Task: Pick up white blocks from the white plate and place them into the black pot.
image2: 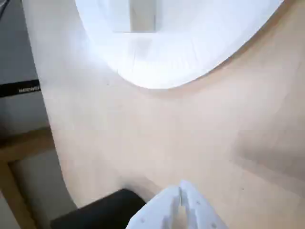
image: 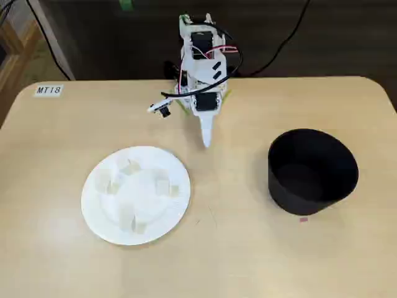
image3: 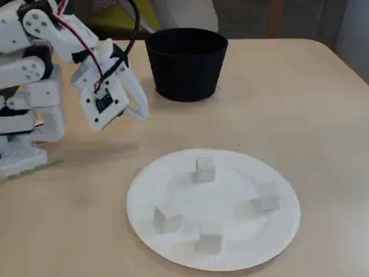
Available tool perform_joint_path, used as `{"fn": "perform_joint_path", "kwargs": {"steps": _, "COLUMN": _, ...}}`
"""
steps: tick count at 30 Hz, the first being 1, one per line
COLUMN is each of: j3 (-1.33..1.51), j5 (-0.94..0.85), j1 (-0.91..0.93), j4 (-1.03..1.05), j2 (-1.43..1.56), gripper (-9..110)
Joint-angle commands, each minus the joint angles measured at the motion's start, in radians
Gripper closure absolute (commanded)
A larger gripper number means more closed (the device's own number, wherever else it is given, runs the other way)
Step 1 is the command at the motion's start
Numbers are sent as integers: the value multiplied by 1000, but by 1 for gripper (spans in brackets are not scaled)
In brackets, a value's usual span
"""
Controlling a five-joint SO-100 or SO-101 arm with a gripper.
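Note:
The white plate (image: 99, 226) lies on the wooden table at the front left in a fixed view, with several small white blocks (image: 162, 186) spread on it. The black pot (image: 304, 192) stands to the right, apart from the plate. My gripper (image: 206, 139) is shut and empty, and hangs over bare table between plate and pot, near the arm's base. In another fixed view the gripper (image3: 141, 109) is left of the pot (image3: 184, 69) and behind the plate (image3: 138, 202) and its blocks (image3: 204, 168). The wrist view shows the shut fingertips (image2: 181, 205), the plate's rim (image2: 167, 67), one block (image2: 142, 14) and the pot's edge (image2: 100, 212).
The arm's base (image: 201, 68) stands at the table's far edge with cables behind it. A label reading MT18 (image: 48, 90) is stuck at the far left corner. A small pink mark (image: 303, 218) lies in front of the pot.

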Motion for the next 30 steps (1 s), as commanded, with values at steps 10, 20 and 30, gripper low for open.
{"fn": "perform_joint_path", "kwargs": {"steps": 10, "j3": -736, "j5": 104, "j1": 15, "j4": 29, "j2": -744, "gripper": 104}}
{"fn": "perform_joint_path", "kwargs": {"steps": 20, "j3": -977, "j5": -86, "j1": 143, "j4": 173, "j2": -896, "gripper": 104}}
{"fn": "perform_joint_path", "kwargs": {"steps": 30, "j3": -1229, "j5": -118, "j1": 552, "j4": 325, "j2": -1187, "gripper": 104}}
